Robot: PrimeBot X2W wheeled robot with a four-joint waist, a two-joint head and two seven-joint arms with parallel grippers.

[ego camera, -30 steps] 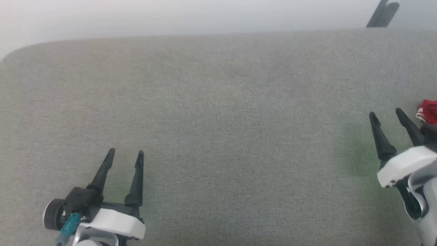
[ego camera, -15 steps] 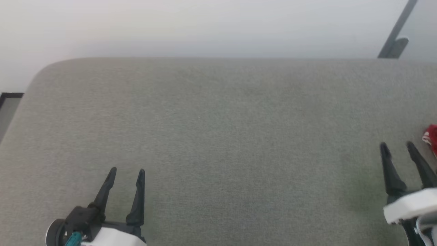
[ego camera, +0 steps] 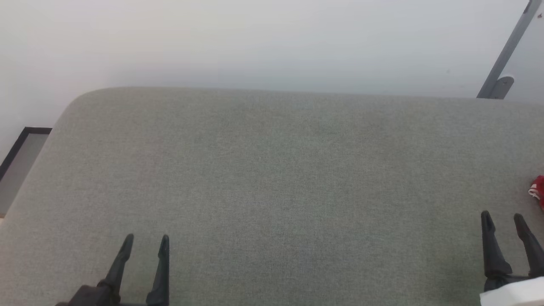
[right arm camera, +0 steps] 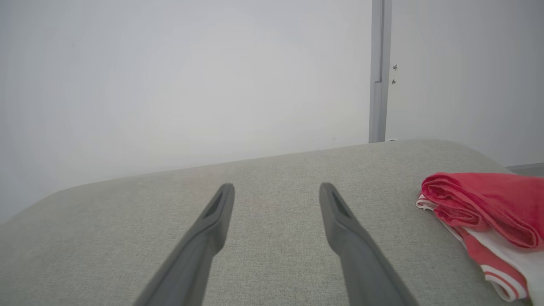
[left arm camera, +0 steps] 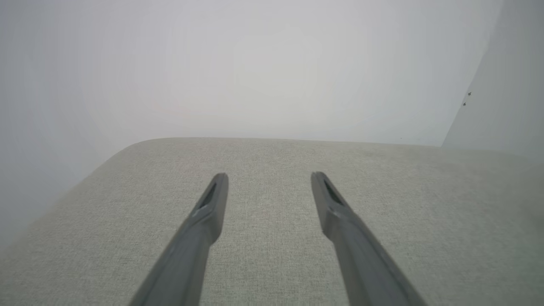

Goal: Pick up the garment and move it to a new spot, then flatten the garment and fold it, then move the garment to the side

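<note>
**Grey woven cushion (ego camera: 272, 178), red garment (right arm camera: 484, 212) at its right end**

The wide padded cushion stands before a pale wall (ego camera: 255, 42). The garment lies bundled near the right end, red folds over white with striped trim. It looks folded, though the frame cuts it off. Just left of it is the right gripper (ego camera: 502, 216), fingers spread and empty. Well apart, the left gripper (ego camera: 146, 238) is likewise spread, holding nothing.

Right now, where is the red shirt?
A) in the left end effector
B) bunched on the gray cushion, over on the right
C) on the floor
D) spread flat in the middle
B: the red shirt lies bunched on the gray cushion, right of the open right end effector.
</note>
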